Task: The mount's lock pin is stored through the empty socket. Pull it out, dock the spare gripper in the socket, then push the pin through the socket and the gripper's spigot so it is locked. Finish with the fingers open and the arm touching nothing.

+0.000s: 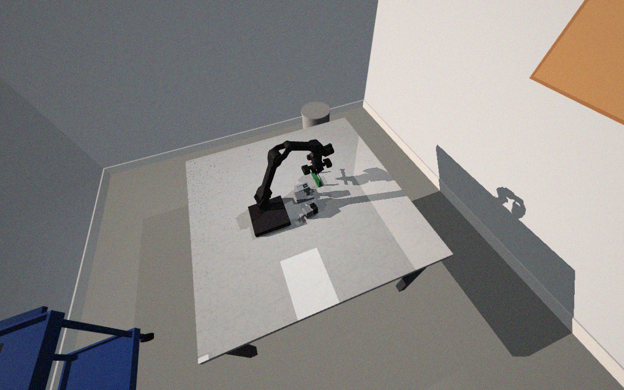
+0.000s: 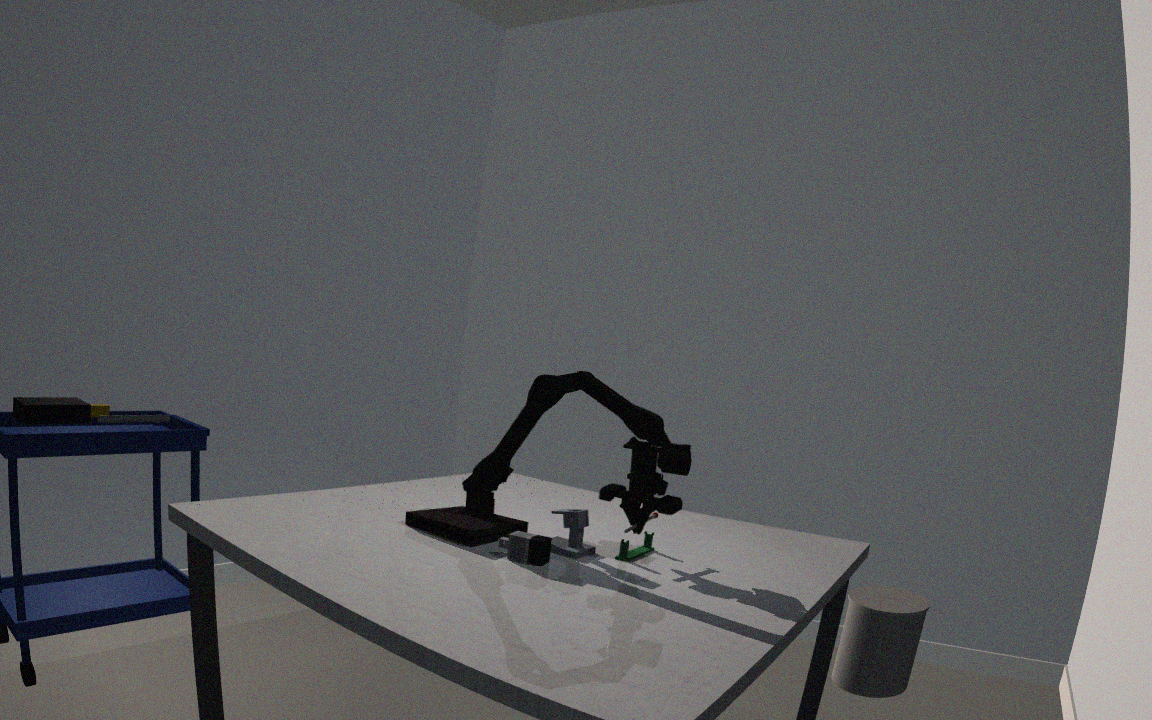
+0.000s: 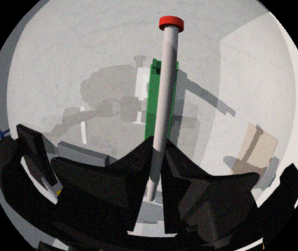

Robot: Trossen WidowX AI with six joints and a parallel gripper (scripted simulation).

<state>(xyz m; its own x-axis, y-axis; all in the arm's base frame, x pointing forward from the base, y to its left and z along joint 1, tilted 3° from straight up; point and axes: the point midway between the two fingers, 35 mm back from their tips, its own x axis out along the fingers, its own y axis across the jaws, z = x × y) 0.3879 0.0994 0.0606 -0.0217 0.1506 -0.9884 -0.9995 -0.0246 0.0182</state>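
My gripper (image 1: 317,172) (image 2: 637,528) (image 3: 158,141) is shut on the lock pin (image 2: 652,516) (image 3: 169,63), a pale rod with a red head. The pin is held crosswise, a little above the green cradle (image 1: 317,181) (image 2: 635,552) (image 3: 152,104), and looks clear of it. In the wrist view the red head is at the far end and the lower end shows between the fingers. The grey mount (image 1: 303,195) (image 2: 575,530) stands between the cradle and the spare gripper. The spare gripper (image 1: 311,209) (image 2: 528,548), a grey and black block, lies on the table, apart from the mount.
The dark arm base (image 1: 269,216) (image 2: 459,522) sits on the pale table (image 1: 236,271) (image 2: 338,546), near the spare gripper. A blue cart (image 1: 96,368) (image 2: 97,442) and a grey cylinder (image 1: 315,111) (image 2: 880,649) stand off the table. Arm shadows cross the table top.
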